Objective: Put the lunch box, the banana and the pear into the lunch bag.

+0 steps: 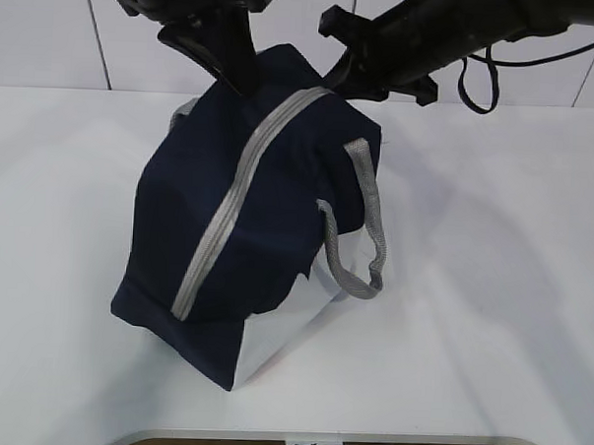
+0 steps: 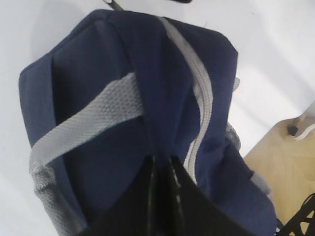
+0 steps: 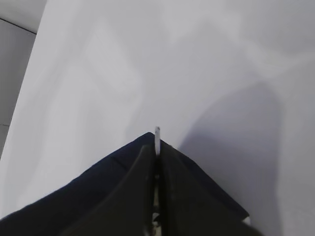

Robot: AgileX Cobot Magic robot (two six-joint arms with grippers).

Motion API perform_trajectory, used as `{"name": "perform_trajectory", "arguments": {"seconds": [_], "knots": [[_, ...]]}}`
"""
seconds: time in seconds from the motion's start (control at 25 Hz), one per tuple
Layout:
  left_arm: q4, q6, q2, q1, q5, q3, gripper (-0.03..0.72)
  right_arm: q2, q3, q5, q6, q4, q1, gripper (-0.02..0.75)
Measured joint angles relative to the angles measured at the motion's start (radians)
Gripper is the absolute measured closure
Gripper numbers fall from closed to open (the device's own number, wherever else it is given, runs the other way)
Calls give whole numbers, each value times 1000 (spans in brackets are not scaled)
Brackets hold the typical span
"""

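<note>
Apparently late stage: the large navy-blue fabric lunch bag stands on the white table, grey zipper closed along its visible length. No lunch box, banana or pear is visible, presumably inside. At its far end, the left gripper pinches navy fabric, and the right gripper is clamped on a small pale tab, probably the zipper pull.

A white table carries only the navy lunch bag, zipped shut, near its middle.

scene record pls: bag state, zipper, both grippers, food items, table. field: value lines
lunch bag: navy, standing on the white table
zipper: grey, looks closed along the visible length
left gripper: shut, pinching bag fabric beside the zipper
right gripper: shut on a thin light part at the bag's far end, probably the zipper pull
lunch box, banana, pear: not visible in any view
</note>
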State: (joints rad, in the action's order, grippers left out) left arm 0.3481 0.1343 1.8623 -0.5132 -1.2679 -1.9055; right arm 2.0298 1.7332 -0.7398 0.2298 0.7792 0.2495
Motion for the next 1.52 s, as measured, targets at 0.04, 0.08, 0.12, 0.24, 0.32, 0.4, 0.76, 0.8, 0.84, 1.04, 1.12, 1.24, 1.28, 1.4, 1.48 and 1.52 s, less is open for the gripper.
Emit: {"name": "perform_trajectory", "arguments": {"seconds": [0.04,0.08,0.12,0.24,0.32,0.4,0.76,0.8,0.84,1.04,1.12,1.24,1.28,1.4,1.48,1.52], "knots": [[8,0,0,-1,0,0,692,8,0,0,0,-4,0,737],[18,0,0,-2,0,0,692,16,0,0,0,-6,0,737],[23,0,0,-2,0,0,692,26,1,0,0,-6,0,737],[25,0,0,-2,0,0,692,50,1,-4,0,-6,0,737],[25,0,0,-3,-2,0,692,64,1,-11,0,-6,0,737],[25,0,-4,-3,-4,0,692,73,1,-16,0,-6,0,737],[1,2,-19,-3,-6,0,692,88,2,-16,0,-6,0,737],[-1,2,-19,-3,-6,0,692,88,2,-16,0,-6,0,737],[-1,2,-19,-3,-6,0,692,88,2,-16,0,-6,0,737],[-1,2,-7,-3,-6,0,692,88,2,-23,0,-11,0,722],[-1,4,5,-3,-6,0,692,88,2,-25,0,-13,0,690],[-1,10,20,-3,2,0,692,88,2,-25,0,-13,0,581],[-1,15,27,-3,5,0,692,88,2,-27,0,-13,0,554],[-1,18,33,-3,5,0,692,88,4,-31,0,-15,0,440],[-1,21,35,-3,8,0,692,88,13,-31,0,-19,0,399],[-6,21,35,-3,8,0,692,88,22,-34,0,-28,0,391]]}}
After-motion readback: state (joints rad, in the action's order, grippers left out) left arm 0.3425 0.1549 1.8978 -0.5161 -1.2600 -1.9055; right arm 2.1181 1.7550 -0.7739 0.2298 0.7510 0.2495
